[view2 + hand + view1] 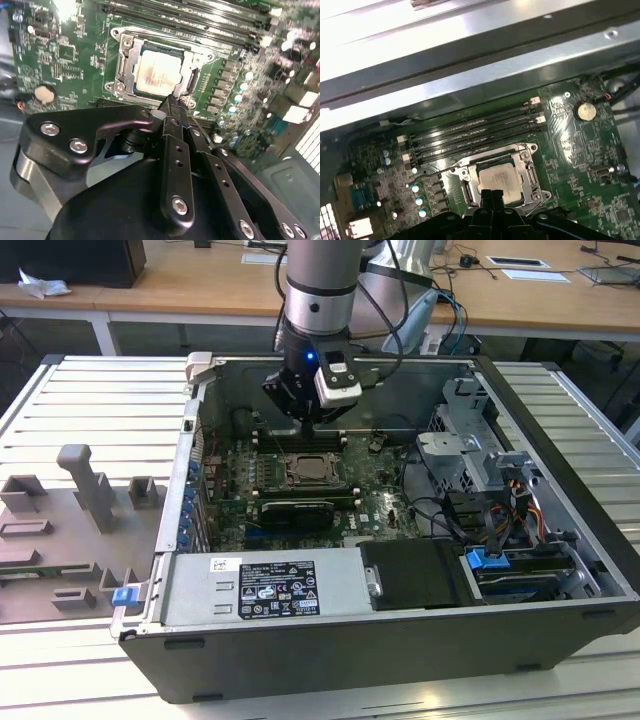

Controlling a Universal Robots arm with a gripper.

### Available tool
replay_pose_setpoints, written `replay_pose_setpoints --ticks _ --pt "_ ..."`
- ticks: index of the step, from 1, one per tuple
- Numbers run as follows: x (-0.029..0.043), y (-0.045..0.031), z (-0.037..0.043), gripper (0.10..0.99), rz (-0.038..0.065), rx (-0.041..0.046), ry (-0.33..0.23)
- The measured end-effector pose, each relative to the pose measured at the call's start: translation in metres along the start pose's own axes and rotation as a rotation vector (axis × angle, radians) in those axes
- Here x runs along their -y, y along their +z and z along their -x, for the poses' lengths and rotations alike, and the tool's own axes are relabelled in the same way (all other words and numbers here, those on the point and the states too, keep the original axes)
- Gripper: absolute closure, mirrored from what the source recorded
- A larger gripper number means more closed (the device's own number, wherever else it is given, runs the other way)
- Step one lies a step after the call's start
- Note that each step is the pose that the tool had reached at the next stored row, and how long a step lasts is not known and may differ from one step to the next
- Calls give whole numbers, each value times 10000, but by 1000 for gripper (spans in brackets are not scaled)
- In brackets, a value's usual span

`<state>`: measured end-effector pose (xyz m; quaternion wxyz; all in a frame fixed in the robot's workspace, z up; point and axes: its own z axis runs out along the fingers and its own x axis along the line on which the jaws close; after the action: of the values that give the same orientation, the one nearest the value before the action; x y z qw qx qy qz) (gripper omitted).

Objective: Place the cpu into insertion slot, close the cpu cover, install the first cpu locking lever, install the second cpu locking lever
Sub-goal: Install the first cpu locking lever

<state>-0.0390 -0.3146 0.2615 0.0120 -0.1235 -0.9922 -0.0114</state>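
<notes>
Exterior view: my gripper (308,428) hangs upper centre, just above insertion slot (306,472) at mid-frame, inside computer case (560,440).
Both wrist views: cpu (157,75) (500,177) sits in slot, cpu cover (125,62) (470,189) lying around it. My fingertips (168,108) pressed together, holding nothing, at socket edge.

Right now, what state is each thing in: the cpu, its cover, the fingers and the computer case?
cpu: seated in the insertion slot.
cpu cover: down flat, framing the cpu.
gripper: fingers shut, holding nothing, tips by the slot's edge.
computer case: open, insides exposed.
</notes>
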Motion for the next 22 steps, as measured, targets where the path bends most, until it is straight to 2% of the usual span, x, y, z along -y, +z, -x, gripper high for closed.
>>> replay_pose_setpoints --ticks 2,4,7,11,13,16,22 --pt "0 2 0 980 -11 -8 -370" --pt "1 7 0 980 -28 -19 -980" --pt "5 10 -18 980 -24 2 -1124" --pt "31 18 -122 980 29 283 -1131" --pt "40 24 -155 980 43 355 -1137" --pt "47 37 -181 980 67 364 -1250" --pt "54 54 -206 980 112 339 -1914"
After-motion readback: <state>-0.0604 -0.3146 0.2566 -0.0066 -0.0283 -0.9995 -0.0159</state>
